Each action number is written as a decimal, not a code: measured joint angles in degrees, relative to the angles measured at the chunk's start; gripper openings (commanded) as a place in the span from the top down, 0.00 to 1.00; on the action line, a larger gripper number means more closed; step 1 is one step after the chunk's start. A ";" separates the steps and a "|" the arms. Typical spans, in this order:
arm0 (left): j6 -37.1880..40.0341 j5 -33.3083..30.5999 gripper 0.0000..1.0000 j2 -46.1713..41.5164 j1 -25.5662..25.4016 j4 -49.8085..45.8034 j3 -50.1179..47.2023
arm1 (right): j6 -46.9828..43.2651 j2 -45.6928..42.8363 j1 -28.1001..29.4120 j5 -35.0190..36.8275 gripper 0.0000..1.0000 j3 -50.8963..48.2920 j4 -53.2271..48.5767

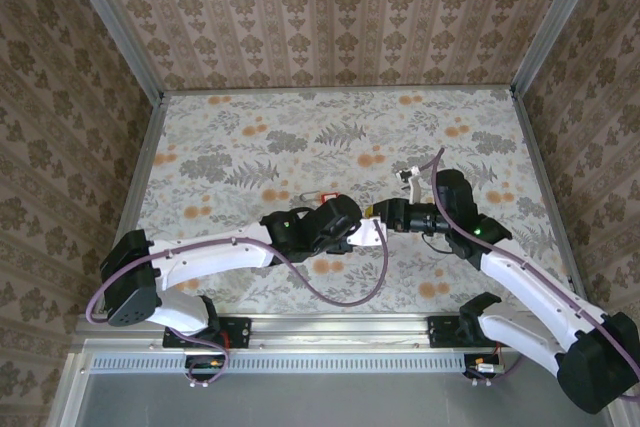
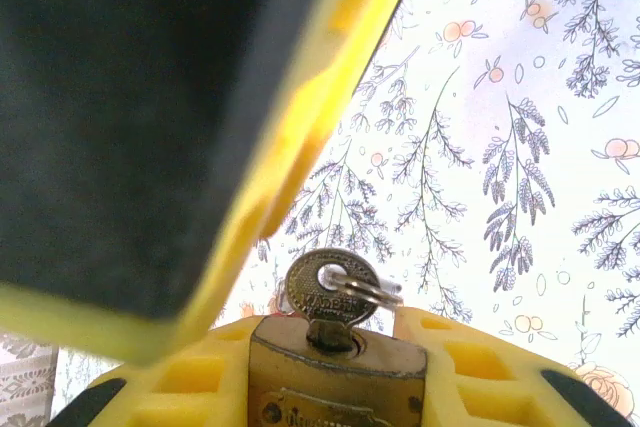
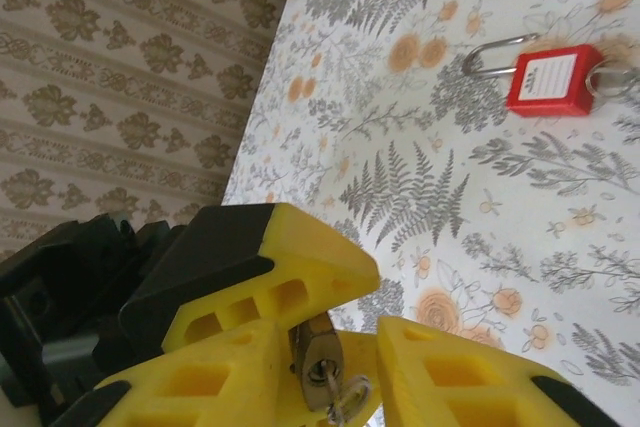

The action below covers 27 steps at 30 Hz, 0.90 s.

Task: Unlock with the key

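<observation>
From above: left tool [image 1: 358,233] and right tool [image 1: 380,213] tip to tip over the middle of the floral tabletop [image 1: 250,137]. Just beyond them, flat on the tabletop and apart from both, a red padlock [image 1: 325,195].

Through the left wrist camera: left tool pinching a brass padlock [image 2: 335,382] between its yellow fingers [image 2: 470,372], keyhole end facing up in the picture. Seated in that keyhole, the key [image 2: 330,292], silvery, with a split ring [image 2: 372,287] through its head, standing just past the left tool's fingertips. Close at upper left, one black-padded finger [image 2: 150,147] of the right tool, beside the key's head, not touching it.

Through the right wrist camera: right tool spread, one yellow finger on either side, the key and its ring in the gap between them, touching neither as far as can be told. Brass padlock just behind the key, a finger of the left tool against its upper left side. Red padlock well apart at upper right, silvery shackle pointing left.
</observation>
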 measured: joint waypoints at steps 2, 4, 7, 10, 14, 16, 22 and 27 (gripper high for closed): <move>0.00 -0.02 0.83 0.00 0.00 -0.07 0.00 | 0.00 -0.42 -0.33 0.90 0.68 0.02 -0.94; 0.00 -0.04 0.83 0.07 0.07 -0.28 0.00 | 0.04 -0.57 -0.59 1.20 0.73 0.02 -1.49; 0.00 -0.07 0.83 0.22 0.07 -0.57 0.00 | 0.24 -0.44 -0.70 0.83 0.82 0.02 -1.46; -0.02 -0.07 0.84 0.76 0.11 -0.68 0.00 | 0.70 -0.28 -0.68 -0.48 0.84 -0.13 -0.74; -0.07 -0.02 0.84 1.46 0.11 -0.79 0.00 | 1.11 0.81 -0.63 -1.60 0.82 -0.28 -0.46; -0.11 -0.02 0.84 1.57 0.11 -0.92 0.00 | 1.14 1.57 -0.31 -1.86 0.81 -0.63 -0.42; -0.39 0.00 0.84 1.73 0.42 -0.96 0.00 | 0.39 1.81 0.09 -1.77 0.87 -0.87 -1.05; -0.44 0.00 0.84 1.73 1.16 -1.55 0.00 | 0.50 1.84 0.20 -2.12 0.87 -2.19 -0.66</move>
